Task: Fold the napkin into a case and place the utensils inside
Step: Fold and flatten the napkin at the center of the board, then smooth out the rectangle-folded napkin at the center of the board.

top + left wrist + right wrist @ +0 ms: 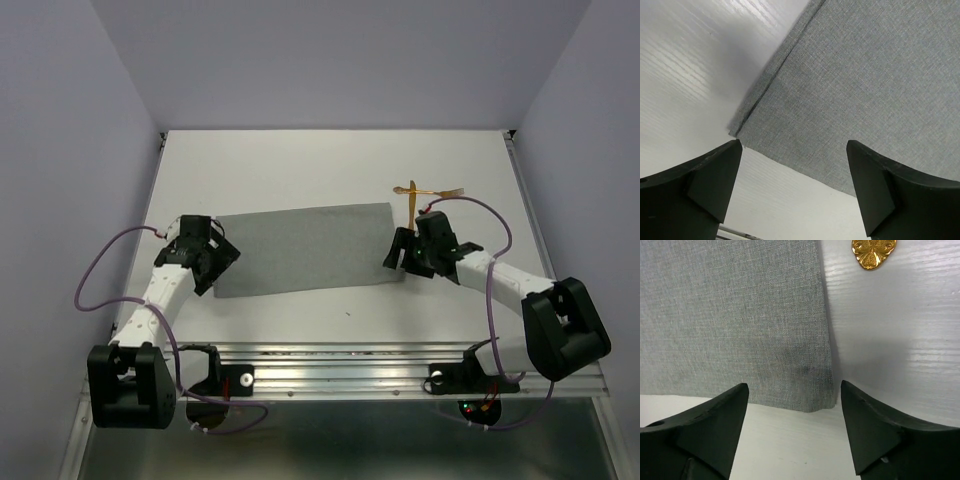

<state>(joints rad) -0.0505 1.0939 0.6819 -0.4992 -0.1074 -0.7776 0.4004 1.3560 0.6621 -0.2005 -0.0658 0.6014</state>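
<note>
The grey napkin [305, 248] lies flat on the white table as a wide oblong, folded once. My left gripper [216, 262] is open at its near left corner; the left wrist view shows that corner of the napkin [840, 90] just past the fingertips. My right gripper [397, 262] is open at the near right corner; the napkin [740, 315] ends just beyond the tips. Two golden utensils [425, 192] lie crossed beyond the right gripper, off the cloth. One ornate golden handle end [873, 250] shows in the right wrist view.
The white table [330, 160] is walled by pale panels on the left, right and back. A metal rail [340, 365] runs along the near edge by the arm bases. Purple cables loop from both arms.
</note>
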